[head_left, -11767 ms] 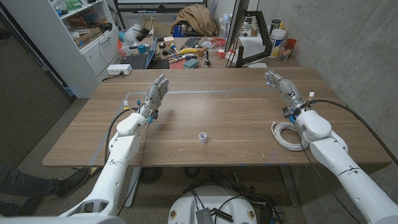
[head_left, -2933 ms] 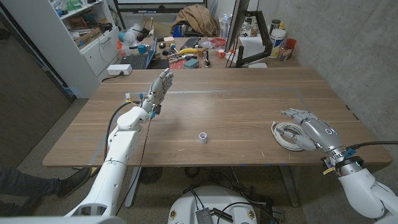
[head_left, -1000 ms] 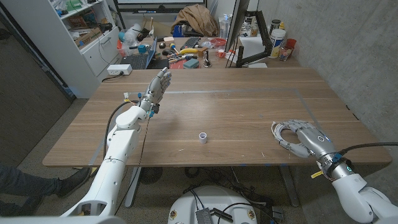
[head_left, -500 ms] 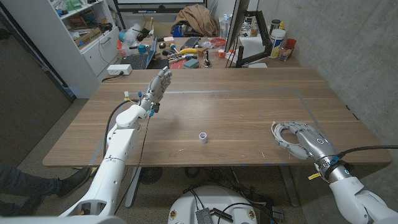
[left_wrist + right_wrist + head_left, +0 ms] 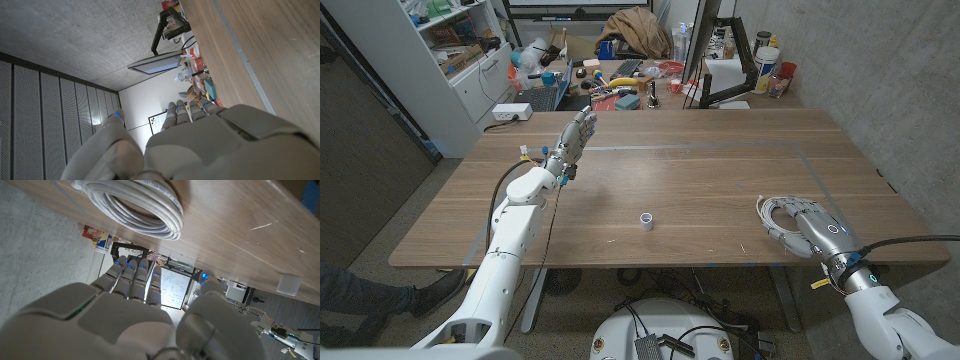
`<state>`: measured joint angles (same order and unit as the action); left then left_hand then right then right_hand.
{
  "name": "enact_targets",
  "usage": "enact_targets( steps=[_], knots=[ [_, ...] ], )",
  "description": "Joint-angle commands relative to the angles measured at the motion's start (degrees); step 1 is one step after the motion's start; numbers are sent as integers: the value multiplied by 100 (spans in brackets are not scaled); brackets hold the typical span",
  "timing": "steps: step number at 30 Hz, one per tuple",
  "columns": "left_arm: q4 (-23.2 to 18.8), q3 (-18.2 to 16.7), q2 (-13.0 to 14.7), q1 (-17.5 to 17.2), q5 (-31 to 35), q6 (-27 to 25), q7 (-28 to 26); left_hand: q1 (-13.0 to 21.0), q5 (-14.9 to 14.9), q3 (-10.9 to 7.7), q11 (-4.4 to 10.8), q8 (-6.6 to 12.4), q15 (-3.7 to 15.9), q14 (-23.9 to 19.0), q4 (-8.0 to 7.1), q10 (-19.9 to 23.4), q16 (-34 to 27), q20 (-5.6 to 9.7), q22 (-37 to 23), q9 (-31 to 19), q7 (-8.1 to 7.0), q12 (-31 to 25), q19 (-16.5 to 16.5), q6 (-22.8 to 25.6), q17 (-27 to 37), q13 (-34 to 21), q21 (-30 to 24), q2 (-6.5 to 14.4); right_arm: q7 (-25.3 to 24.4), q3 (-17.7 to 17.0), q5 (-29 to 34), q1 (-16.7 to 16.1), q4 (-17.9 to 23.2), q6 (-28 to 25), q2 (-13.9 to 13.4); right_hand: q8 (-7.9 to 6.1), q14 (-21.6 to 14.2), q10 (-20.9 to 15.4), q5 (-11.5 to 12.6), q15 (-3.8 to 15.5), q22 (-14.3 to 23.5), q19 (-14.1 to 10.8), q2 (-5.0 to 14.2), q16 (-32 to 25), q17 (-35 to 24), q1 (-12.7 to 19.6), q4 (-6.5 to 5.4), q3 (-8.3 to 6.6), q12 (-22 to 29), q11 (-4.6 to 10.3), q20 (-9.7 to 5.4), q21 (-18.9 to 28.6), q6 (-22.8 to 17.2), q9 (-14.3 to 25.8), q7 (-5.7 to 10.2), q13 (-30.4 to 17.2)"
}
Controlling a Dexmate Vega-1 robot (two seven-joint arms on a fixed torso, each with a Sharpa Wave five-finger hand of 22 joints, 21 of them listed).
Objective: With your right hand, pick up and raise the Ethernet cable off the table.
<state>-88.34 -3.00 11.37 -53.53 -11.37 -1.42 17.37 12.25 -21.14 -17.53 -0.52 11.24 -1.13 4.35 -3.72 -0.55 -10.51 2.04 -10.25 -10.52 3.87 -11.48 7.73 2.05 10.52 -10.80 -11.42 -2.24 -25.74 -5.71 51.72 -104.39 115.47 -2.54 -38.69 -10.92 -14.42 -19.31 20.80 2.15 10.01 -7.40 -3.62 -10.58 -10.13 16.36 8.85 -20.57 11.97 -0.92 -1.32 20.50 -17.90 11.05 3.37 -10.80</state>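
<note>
**Spotter:** Where's the cable?

**Me:** I see the coiled white Ethernet cable (image 5: 778,217) lying flat on the wooden table (image 5: 700,190), close to the near edge on my right side. My right hand (image 5: 817,228) sits over the coil's right part, fingers reaching across the loops. In the right wrist view the fingers are straight and side by side above the coil (image 5: 135,207), so I can't tell whether anything is pinched; nothing looks gripped.

**Spotter:** Room to work?

**Me:** The table's right edge runs beside the hand and the front edge is just behind it. Bare wood stretches toward the middle.

**Spotter:** Anything in the way?

**Me:** A small white cap-like cylinder (image 5: 646,219) stands near the centre, well apart from the coil. My left hand (image 5: 573,142) is raised over the far left side, fingers extended together, holding nothing. A cluttered bench (image 5: 620,75) sits beyond the far edge.
</note>
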Motion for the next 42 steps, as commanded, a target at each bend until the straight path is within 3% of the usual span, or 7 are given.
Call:
enact_targets(
  steps=[1, 35, 38, 42],
  knots=[
    [36, -13, -1, 1, -4, 18, -4, 62, 37, 17, 39, 10, 53, 30, 5, 7, -34, 71, -22, -15, -8, -15, 77, 3, 14, -9, 8, 25, 27, 164, -65, 44, -35, -286, -93, -19, 28, 16, 18, 31, 18, 11, -9, 4, -17, 96, 4, -44, -13, 5, -9, -25, 22, 22, -29, -8],
    [22, -31, 32, 34, -8, 12, 18, 67, 48, 62, 65, 8, 41, 44, -4, 3, -31, 72, -23, -15, -25, -15, 187, 2, 13, -9, 24, 41, -203, 600, -420, 312, -375, -737, -154, -39, 10, 32, -7, 34, 22, -23, -27, -14, -14, 329, 38, -94, 4, 23, 0, -122, 45, 21, -24, -8],
    [10, -40, 28, 20, -9, 27, 10, 69, 50, 71, 47, 7, 38, 42, -6, 1, -32, 184, -23, -15, -17, -14, 169, -1, 13, -9, 12, 45, -215, 655, -430, 343, -398, -743, -191, -43, 20, 35, -8, 37, 23, -28, -34, -11, -15, 338, 35, -93, 4, 3, -3, -130, 39, 21, -29, -8],
    [-5, -52, 29, 2, -20, 14, 10, 71, 52, 77, 33, 9, 37, 42, -7, -3, -32, 223, -23, -15, -1, -13, 169, 5, 12, -9, 9, 49, -212, 704, -471, 371, -410, -778, -216, -50, -4, 33, -10, 49, 24, -44, -41, -21, -17, 354, 27, -93, 8, -5, 1, -142, 28, 21, -46, -8]
  ],
)
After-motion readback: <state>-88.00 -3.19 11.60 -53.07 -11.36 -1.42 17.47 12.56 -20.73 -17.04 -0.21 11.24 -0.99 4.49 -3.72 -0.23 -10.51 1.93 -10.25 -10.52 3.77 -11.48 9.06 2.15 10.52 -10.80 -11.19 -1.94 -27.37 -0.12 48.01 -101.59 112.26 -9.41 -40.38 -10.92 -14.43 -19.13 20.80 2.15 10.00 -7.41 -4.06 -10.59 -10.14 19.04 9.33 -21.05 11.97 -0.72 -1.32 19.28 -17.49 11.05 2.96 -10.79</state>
